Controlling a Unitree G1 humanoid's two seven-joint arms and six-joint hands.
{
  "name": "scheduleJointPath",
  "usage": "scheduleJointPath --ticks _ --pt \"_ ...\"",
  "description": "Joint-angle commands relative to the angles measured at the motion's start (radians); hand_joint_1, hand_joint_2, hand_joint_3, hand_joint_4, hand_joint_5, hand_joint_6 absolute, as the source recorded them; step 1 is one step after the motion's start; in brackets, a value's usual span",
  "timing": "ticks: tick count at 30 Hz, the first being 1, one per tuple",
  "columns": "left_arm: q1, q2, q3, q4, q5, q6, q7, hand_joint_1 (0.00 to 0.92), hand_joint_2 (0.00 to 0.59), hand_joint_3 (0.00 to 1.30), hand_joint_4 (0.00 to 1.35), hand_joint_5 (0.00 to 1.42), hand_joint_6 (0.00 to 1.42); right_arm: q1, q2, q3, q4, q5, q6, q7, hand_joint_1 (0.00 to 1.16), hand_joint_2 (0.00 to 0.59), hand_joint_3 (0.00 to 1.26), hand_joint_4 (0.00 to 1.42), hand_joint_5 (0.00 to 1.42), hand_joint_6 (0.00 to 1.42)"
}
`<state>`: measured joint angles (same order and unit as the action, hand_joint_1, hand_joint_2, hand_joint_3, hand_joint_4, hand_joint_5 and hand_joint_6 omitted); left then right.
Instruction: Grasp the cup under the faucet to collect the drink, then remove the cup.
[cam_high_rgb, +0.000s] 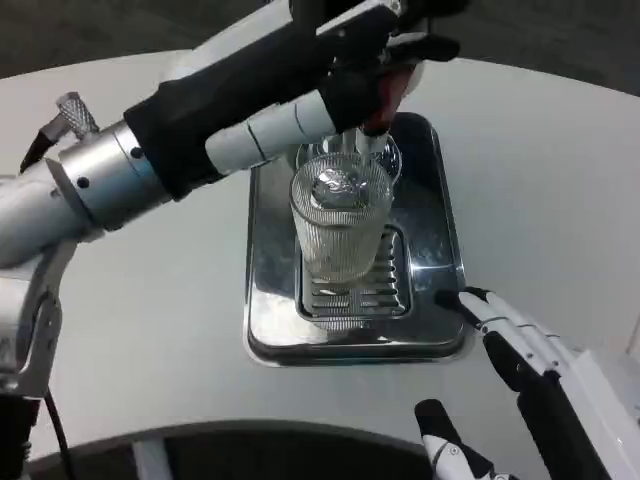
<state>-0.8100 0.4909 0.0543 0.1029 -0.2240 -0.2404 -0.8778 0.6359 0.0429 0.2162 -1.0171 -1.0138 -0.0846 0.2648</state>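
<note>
A clear ribbed glass cup (341, 227) stands upright on the slotted drip grate of a shiny metal tray (268, 300), right below the faucet spout. My left hand (375, 55) reaches over the cup from the left and is open against the faucet's red handle (387, 98) at the top of the picture. My right hand (500, 340) hovers near the tray's front right corner, fingers spread and holding nothing. The faucet body is mostly hidden behind my left hand and sleeve.
The tray sits in the middle of a round white table (540, 180). My left forearm (150, 160) crosses above the table's left half. A dark curved edge (250, 440) runs along the picture's bottom.
</note>
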Motion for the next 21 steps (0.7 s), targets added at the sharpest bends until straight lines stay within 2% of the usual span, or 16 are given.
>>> scheduleJointPath --ticks 1,10,21 --pt "0.035 0.054 -0.030 -0.022 0.084 -0.139 -0.010 0.000 0.089 0.00 0.00 0.10 0.05 0.031 0.002 0.004 0.007 0.017 0.008 -0.022 0.46 0.454 0.16 0.10 0.12 0.19" --pt "0.053 0.125 -0.062 -0.025 0.183 -0.283 0.020 0.000 0.090 0.00 0.00 0.10 0.05 0.054 -0.004 0.009 0.016 0.025 0.003 -0.044 0.46 0.454 0.16 0.10 0.12 0.20" --pt "0.067 0.174 -0.086 -0.036 0.233 -0.345 0.059 0.000 0.092 0.00 0.00 0.09 0.04 0.041 -0.011 -0.006 0.025 0.042 0.016 -0.045 0.46 0.451 0.16 0.10 0.12 0.21"
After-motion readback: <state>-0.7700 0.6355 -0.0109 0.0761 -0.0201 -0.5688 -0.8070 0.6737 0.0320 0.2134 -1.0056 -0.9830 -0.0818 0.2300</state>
